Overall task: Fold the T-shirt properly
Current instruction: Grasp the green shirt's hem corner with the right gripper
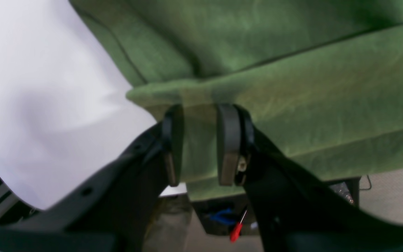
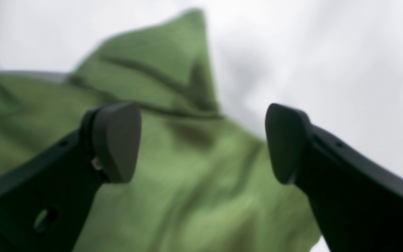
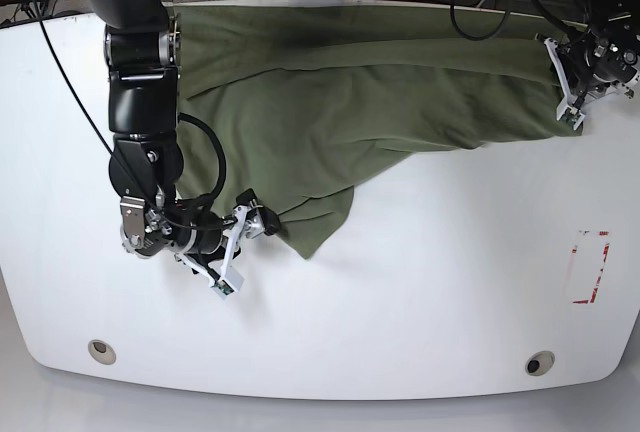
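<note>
Little of the folding looked finished: the T-shirt lay spread across the far part of the tabletop, its far edge turned over in one long fold, with a loose corner drooping toward the near side. The left pincer had its jaws drawn close on a folded edge of the cloth, green fabric filling the narrow gap between them, at the shirt's end. The right pincer stood with jaws wide apart, nothing between them, the drooping corner just ahead of its tips. Judging from this, the first lengthwise fold was only partly made; the sleeves, the second side and the crosswise folds remained to do.
</note>
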Robot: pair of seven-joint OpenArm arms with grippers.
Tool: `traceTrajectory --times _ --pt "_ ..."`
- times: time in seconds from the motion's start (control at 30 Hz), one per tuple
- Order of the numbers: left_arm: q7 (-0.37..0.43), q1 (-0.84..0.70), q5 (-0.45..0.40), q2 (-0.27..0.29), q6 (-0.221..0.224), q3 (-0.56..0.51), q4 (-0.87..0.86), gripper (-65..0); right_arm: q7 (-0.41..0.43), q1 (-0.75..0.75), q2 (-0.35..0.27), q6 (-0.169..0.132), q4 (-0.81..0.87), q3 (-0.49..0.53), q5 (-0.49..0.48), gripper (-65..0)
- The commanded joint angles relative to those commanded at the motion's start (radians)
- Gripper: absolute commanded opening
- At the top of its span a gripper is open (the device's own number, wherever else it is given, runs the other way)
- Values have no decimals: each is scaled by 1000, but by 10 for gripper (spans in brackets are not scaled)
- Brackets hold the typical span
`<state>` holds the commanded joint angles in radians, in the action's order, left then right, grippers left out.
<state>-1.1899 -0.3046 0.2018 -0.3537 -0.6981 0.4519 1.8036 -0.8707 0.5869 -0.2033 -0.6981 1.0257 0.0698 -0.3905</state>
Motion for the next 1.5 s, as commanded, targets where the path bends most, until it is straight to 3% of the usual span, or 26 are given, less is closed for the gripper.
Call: traceTrajectory --times 0.37,0.87,0.97,1.1,1.37,1.5 --pt "0 17 -2 25 0 3 0 -512 187 51 58 0 -236 15 123 -120" --pt "0 20 -2 25 0 3 0 -514 213 8 166 0 -252 11 195 -133" --pt "0 20 -2 25 0 3 0 -514 227 2 173 0 -252 11 195 -201" --pt "0 18 -2 25 0 3 0 -514 269 -3 175 0 -253 12 195 -352" --pt "0 17 -2 23 0 3 -2 -512 270 2 170 0 -253 11 192 -642" --pt "0 17 -2 23 0 3 -3 -512 270 25 153 0 -249 -3 184 -650"
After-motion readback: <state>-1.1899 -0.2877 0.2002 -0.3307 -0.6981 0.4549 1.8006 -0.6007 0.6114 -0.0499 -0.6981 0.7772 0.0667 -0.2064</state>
